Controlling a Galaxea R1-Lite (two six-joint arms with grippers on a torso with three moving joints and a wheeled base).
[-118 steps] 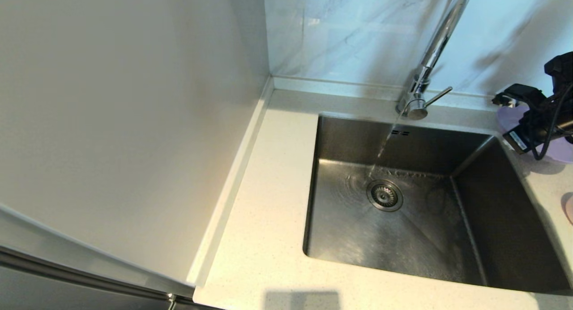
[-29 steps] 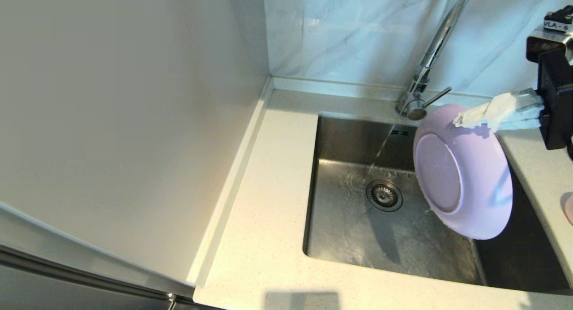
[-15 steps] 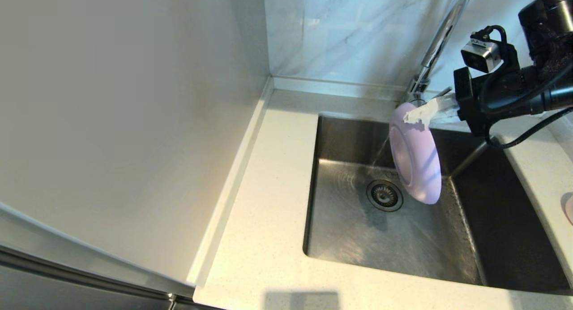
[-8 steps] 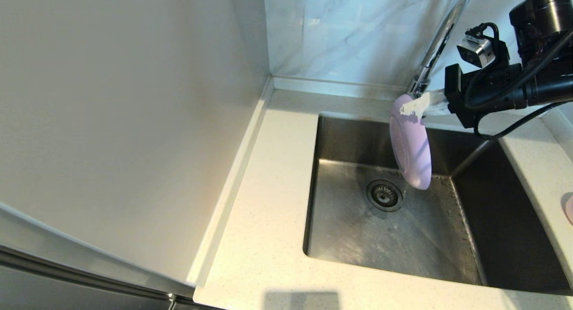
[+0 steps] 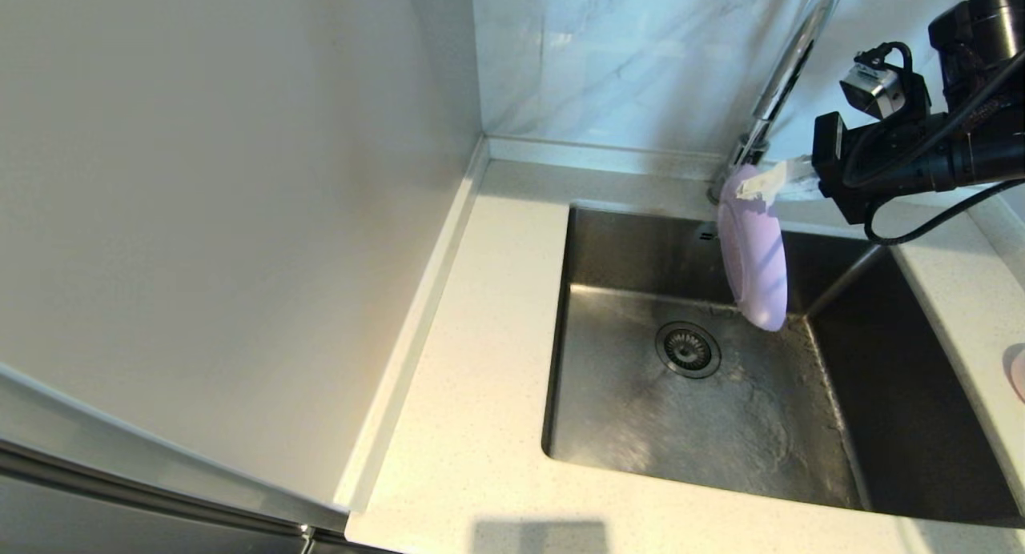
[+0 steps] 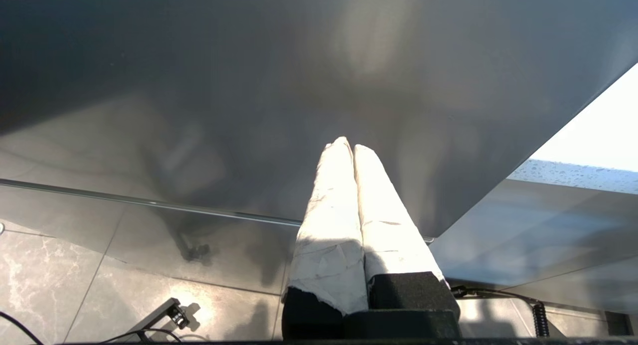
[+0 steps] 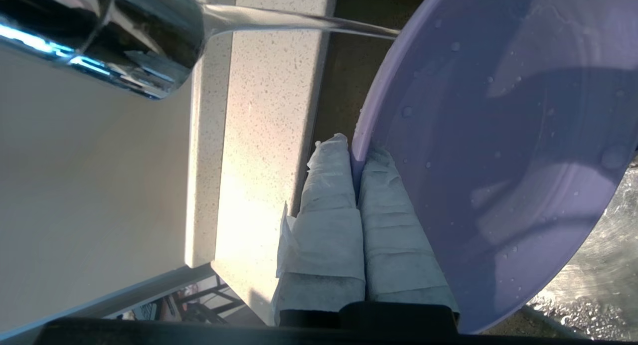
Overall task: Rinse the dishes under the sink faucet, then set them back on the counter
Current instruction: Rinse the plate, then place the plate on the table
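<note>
My right gripper (image 5: 757, 187) (image 7: 355, 153) is shut on the rim of the lilac plate (image 5: 753, 254) (image 7: 498, 150), which hangs nearly on edge over the back of the steel sink. Water runs from the chrome faucet (image 5: 789, 62) (image 7: 99, 41) onto the plate's upper rim, and drops cling to its inner face. The pink bowl (image 5: 1017, 370) shows only as a sliver at the right edge on the counter (image 5: 472, 362). My left gripper (image 6: 349, 148) is shut on nothing, parked low beside a cabinet, out of the head view.
The sink basin (image 5: 608, 414) is wet, with a drain strainer (image 5: 687, 349) near its middle. A tall cream side panel (image 5: 240, 218) stands on the left, and a marble backsplash (image 5: 641, 58) runs behind the faucet.
My right gripper has carried the plate from the right counter into the sink and turned it on edge. In the last half second it shifted slightly right and back, under the stream.
</note>
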